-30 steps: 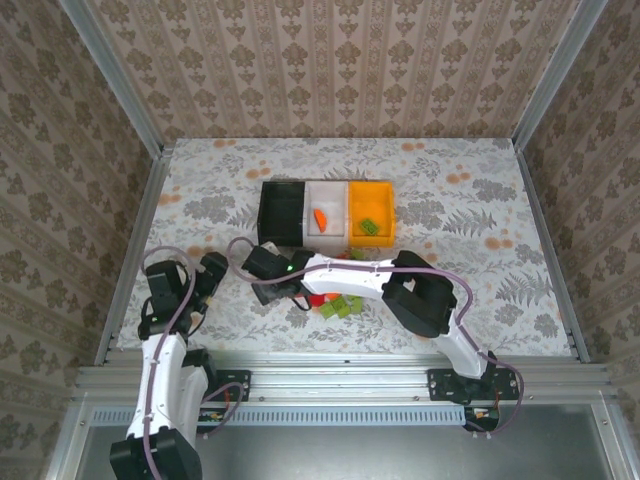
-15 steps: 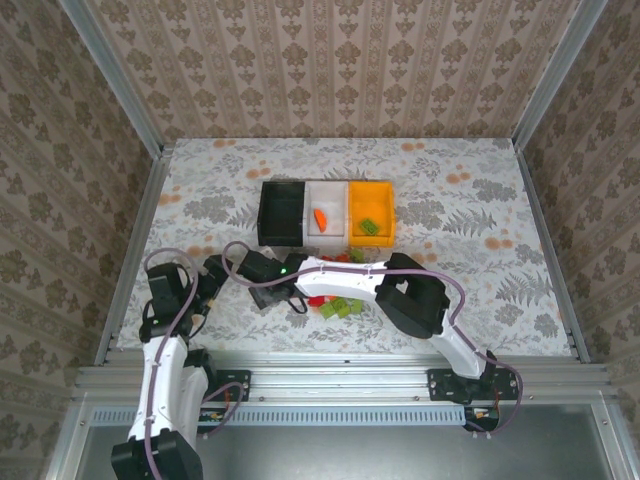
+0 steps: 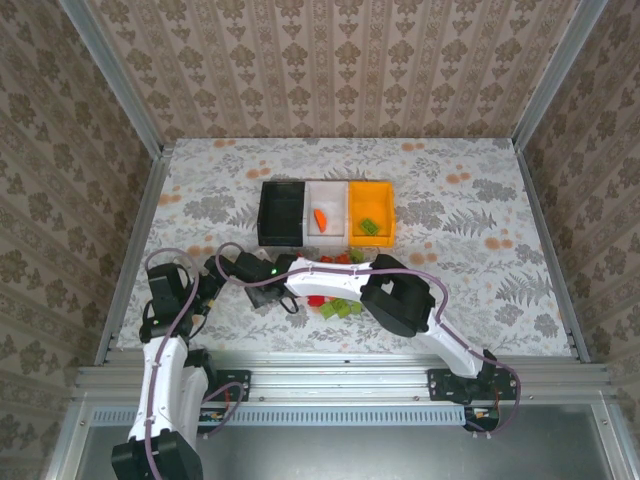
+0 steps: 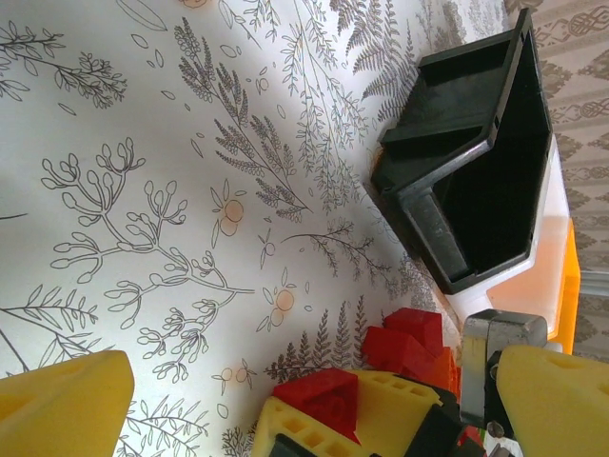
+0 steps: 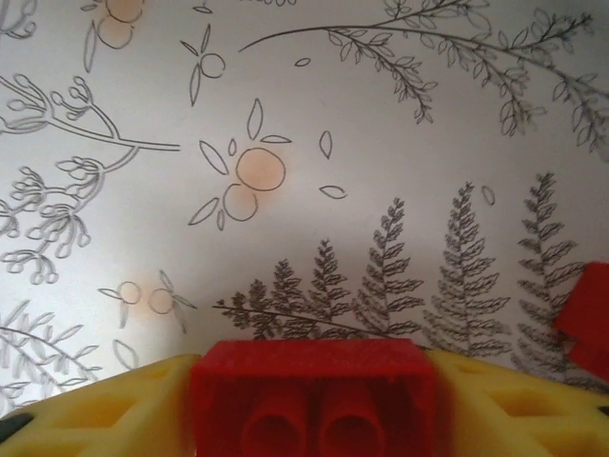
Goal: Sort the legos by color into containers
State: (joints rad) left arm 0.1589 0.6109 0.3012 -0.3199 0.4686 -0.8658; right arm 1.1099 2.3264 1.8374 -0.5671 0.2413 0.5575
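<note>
Clamping a red lego [image 5: 314, 367] between its yellow fingers [image 5: 95, 405], the right gripper [image 5: 314, 395] is down at the table [image 3: 200, 180] toward its near-left corner, likely bound for the black bin [image 3: 282, 212] at the row's left end, while the left gripper [image 3: 207, 278] is hanging wide open alongside.

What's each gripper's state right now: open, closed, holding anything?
Left gripper: open, holding nothing.
Right gripper: closed on a red brick.
</note>
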